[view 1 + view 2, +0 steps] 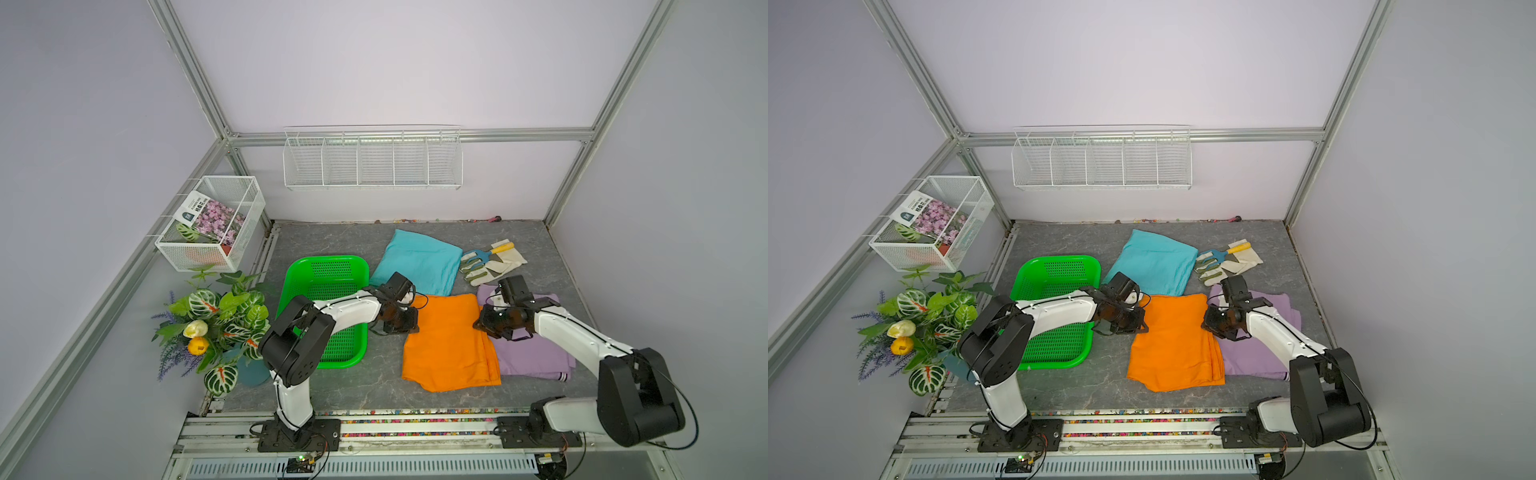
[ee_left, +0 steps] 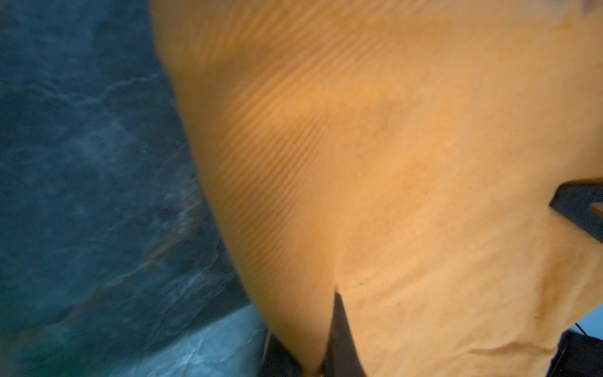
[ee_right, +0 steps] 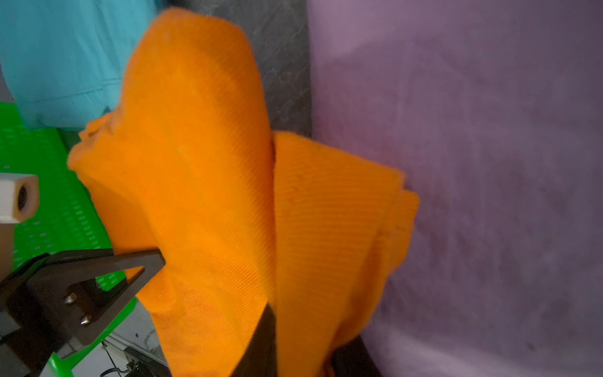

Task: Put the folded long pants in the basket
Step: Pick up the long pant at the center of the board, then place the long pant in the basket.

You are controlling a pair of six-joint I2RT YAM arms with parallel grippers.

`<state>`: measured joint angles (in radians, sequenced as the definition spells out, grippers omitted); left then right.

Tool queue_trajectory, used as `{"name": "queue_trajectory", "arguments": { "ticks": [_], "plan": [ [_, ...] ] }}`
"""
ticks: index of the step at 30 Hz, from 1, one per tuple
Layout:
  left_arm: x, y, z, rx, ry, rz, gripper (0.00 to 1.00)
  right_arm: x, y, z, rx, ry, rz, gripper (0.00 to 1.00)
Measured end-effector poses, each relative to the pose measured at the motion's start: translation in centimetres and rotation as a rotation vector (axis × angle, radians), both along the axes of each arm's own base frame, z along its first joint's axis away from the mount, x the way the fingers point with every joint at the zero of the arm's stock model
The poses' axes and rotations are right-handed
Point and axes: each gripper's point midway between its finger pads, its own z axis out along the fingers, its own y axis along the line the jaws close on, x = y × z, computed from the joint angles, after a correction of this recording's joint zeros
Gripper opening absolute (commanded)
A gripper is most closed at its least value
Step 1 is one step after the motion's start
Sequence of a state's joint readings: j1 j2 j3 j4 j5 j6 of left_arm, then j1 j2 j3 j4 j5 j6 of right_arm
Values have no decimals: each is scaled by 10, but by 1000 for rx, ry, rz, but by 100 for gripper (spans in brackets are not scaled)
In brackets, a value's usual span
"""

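We tag the left gripper [image 1: 410,326] as pinched tight on one edge of the orange pants [image 1: 449,349]. The left wrist view shows cloth bunched right into the jaws. The right gripper [image 1: 478,322] is clamped on the opposite edge of the same pants, with cloth folded up between its jaws in the right wrist view. So the pants span from one pair of jaws to the other, mostly flat on the table [image 1: 374,382].

The basket [image 1: 324,261] sits just to the left of the left jaws, with nothing showing in it. The lilac pants [image 1: 536,357] lie under and behind the right jaws, and the teal pants [image 1: 419,259] lie just beyond both.

Step, we judge: two-handed grasp made on the first pair, none binned yet. Next calls for a level lift by both arms together. Then carry toward the left-jaw side and over the rim, keeping the fold.
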<state>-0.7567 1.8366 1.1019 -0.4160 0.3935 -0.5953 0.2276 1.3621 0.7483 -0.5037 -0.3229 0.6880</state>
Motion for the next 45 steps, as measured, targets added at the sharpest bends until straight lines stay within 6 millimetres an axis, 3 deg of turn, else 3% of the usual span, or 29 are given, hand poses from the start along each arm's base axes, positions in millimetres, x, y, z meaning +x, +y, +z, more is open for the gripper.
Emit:
{"name": "queue_trajectory", "arguments": {
  "ticks": [6,9,19,25,30,37,45],
  "plan": [
    [0,1,5,7,0,2,0,0,3,3,-31,-12,25,0],
    [1,2,17,16,-2,7,0,5,13,14,-49,-43,63,0],
    [15,1,118,-94,-138,25,0,27,50,56,-21,-159,143,0],
    [22,19,150,-85,-167,65,0,37,85,88,-9,-244,220,0],
    [33,52,179,-56,-214,128,0,46,123,113,16,-304,288,0],
    [48,119,220,7,-307,273,0,62,202,153,84,-410,391,0],
    [67,192,230,109,-325,425,0,67,285,163,156,-466,464,0]
  ]
}}
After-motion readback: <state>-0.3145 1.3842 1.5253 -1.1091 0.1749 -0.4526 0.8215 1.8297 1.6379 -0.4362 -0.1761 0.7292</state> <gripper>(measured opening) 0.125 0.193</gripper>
